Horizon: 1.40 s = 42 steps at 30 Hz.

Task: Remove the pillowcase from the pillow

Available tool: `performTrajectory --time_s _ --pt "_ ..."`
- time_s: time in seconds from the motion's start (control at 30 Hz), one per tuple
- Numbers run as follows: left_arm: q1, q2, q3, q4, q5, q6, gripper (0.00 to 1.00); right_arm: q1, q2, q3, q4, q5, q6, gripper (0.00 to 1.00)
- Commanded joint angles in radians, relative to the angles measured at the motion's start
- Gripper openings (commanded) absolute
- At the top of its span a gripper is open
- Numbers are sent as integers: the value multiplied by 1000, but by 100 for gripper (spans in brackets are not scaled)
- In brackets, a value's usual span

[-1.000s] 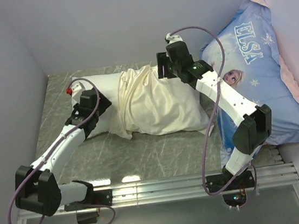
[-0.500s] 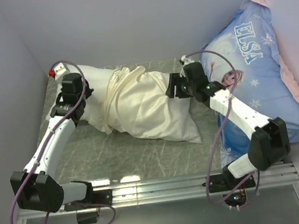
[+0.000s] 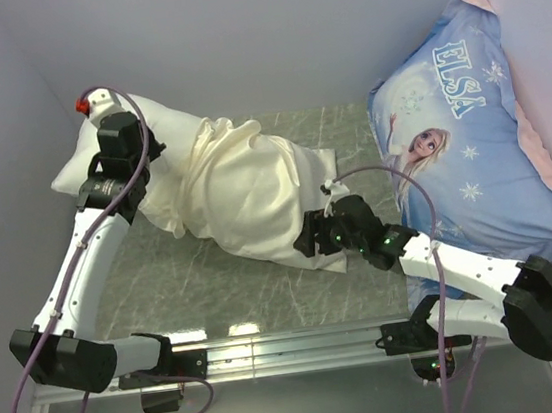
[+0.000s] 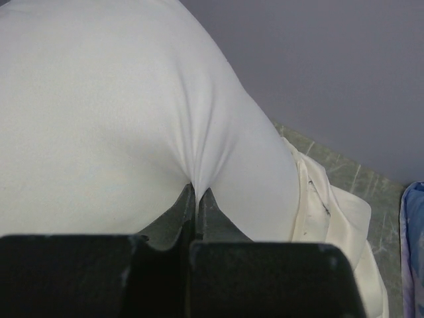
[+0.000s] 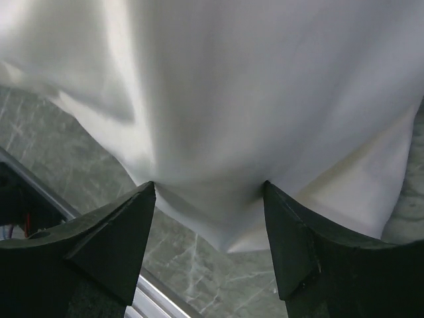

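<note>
The white pillow (image 3: 75,169) sticks out at the back left, its right part still inside the cream pillowcase (image 3: 244,190). My left gripper (image 3: 137,143) is shut on a pinched fold of the bare pillow (image 4: 99,119), which fills the left wrist view; the bunched mouth of the pillowcase (image 4: 334,215) shows to its right. My right gripper (image 3: 306,243) sits low at the pillowcase's near right corner. In the right wrist view its jaws stand wide open, and the pillowcase (image 5: 218,99) bulges down between the fingertips (image 5: 147,193), touching both.
A large blue Elsa-print pillow (image 3: 470,142) with a pink edge leans in the right corner. Grey walls close in at the left and back. The metal rail (image 3: 303,342) with both arm bases runs along the green marbled table's (image 3: 164,281) near edge.
My left gripper shut on the pillow and pulled it up and back-left. The bundle swung diagonal. My right gripper came off the far right end and dropped to the near right corner.
</note>
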Motion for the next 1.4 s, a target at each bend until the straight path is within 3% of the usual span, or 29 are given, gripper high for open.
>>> performTrajectory --time_s 0.0,0.1,0.2,0.23,0.33,0.5,0.6,0.8,1.1,1.37 --pt "-25 -16 146 135 -40 38 0 47 5 -44 148 84 68 74" --pt "-51 7 220 119 -47 56 0 48 52 -73 203 123 81 73" --pt "-61 30 304 99 -31 73 0 47 103 -62 227 155 93 57" --pt "-64 45 326 89 -27 82 0 47 129 -54 238 158 99 35" --pt "-71 65 406 79 -16 93 0 48 170 -36 241 157 105 0" --pt "-76 90 496 56 -22 112 0 10 195 -13 169 244 127 0" --pt "-76 73 522 56 -48 130 0 -105 233 5 140 189 140 0" --pt "-76 61 607 11 -99 182 0 -218 335 119 88 184 151 0" --pt "-59 -11 612 -15 -152 214 0 -367 496 324 10 184 147 0" --pt "80 -99 480 -27 -51 139 0 -504 557 453 -48 174 114 0"
